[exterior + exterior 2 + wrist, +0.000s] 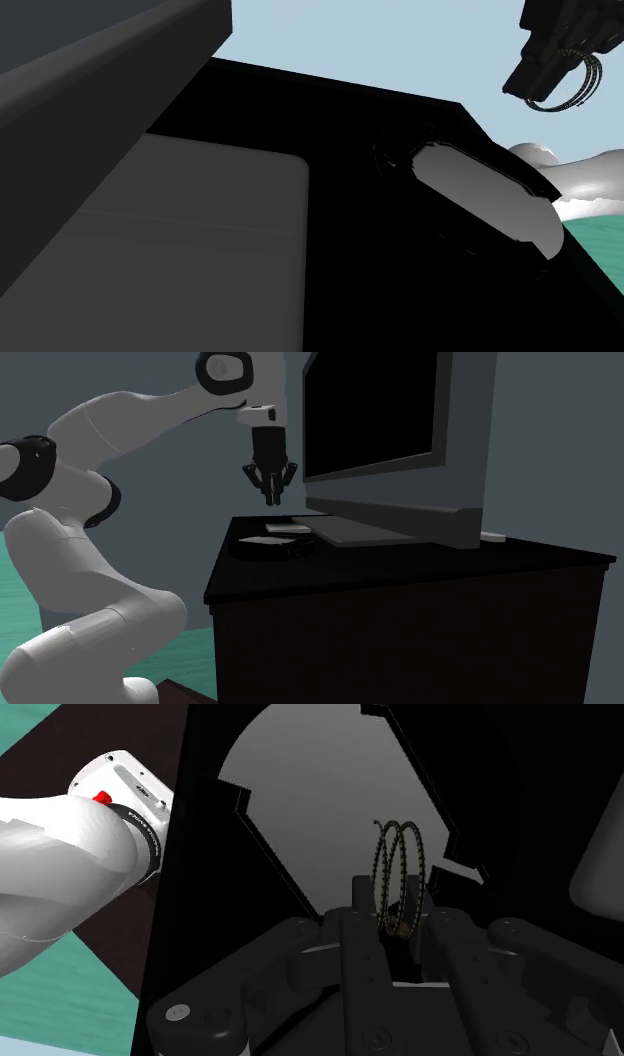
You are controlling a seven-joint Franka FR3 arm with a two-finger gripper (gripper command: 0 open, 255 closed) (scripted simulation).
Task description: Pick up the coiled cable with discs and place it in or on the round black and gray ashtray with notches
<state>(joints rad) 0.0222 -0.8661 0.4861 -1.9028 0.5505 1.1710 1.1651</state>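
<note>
Black gripper fingers [362,899] are seen closest in the wrist view, closed on the thin dark coiled cable [400,864], whose loops stand up between them. The black two-finger gripper [397,909] is held above the round ashtray [330,814], whose black notched rim and grey inner floor are seen beyond the coil; the cable is not touching it.

In the shoulder view, the gripper [530,85] is seen at the upper right with the cable [597,75] hanging from it, clear of the ashtray [480,190] below. The ashtray is set near the corner of a black cabinet top [340,120], beside a flat grey rounded slab [200,240].

In the second exterior view, the gripper [270,492] is pointed downward over the ashtray [262,547], next to a large dark monitor [380,422] on the cabinet [400,602].
</note>
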